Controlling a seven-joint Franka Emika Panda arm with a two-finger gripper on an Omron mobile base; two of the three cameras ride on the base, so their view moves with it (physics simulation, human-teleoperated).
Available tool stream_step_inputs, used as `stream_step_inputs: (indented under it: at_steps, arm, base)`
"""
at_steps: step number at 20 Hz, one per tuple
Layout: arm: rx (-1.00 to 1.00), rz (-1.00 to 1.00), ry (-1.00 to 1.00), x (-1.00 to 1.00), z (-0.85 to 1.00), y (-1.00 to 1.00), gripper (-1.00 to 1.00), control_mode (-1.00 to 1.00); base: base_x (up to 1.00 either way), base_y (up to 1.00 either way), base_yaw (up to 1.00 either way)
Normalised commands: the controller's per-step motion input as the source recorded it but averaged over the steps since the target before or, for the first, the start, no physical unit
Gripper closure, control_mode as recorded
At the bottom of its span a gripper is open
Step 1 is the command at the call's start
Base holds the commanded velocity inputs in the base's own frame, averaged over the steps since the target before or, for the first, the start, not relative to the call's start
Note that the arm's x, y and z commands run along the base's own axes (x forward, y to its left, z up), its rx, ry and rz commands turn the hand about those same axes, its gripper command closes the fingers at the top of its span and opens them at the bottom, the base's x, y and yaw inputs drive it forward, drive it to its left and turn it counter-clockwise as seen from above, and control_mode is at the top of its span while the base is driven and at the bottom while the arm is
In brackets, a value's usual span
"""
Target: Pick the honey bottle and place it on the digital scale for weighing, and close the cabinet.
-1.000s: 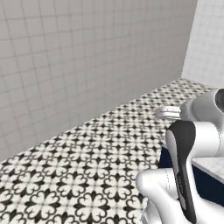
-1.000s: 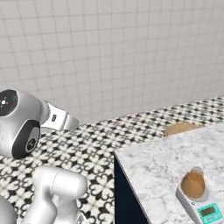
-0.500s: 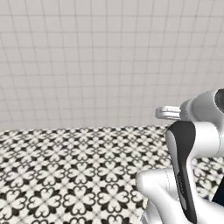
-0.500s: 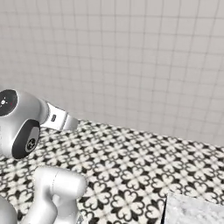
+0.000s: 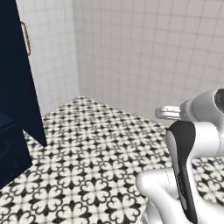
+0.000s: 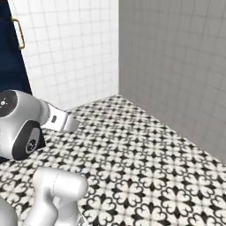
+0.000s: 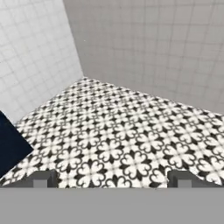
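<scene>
Navy cabinet (image 5: 15, 100), its door ajar, stands tall at the far left of the empty, spread-open gripper (image 7: 109, 179), which faces patterned floor (image 7: 131, 148) to the cabinet's right.

We see a room corner where two tiled walls meet. The left wall (image 6: 66, 53) carries small white square tiles and looks brighter; the right wall (image 6: 176, 62) has the same tiles in a duller grey. The floor (image 5: 96, 148) is covered with black-and-white floral patterned tiles and runs right up to both walls. In the hand view the same floor (image 7: 127, 135) spreads toward the corner, with the pale wall at left and the grey wall (image 7: 153, 43) behind. Light is even and soft, with no hard shadows.
</scene>
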Motion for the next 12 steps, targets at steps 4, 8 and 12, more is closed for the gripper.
stream_step_inputs:
  at_steps: [4, 8, 12]
  arm:
    - [0.00, 0.00, 0.00, 0.00, 0.00, 0.00, -1.00, 1.00]
    - [0.00, 0.00, 0.00, 0.00, 0.00, 0.00, -1.00, 1.00]
    - [0.00, 0.00, 0.00, 0.00, 0.00, 0.00, -1.00, 1.00]
  base:
    - [0.00, 0.00, 1.00]
    - [0.00, 0.00, 1.00]
    - [0.00, 0.00, 1.00]
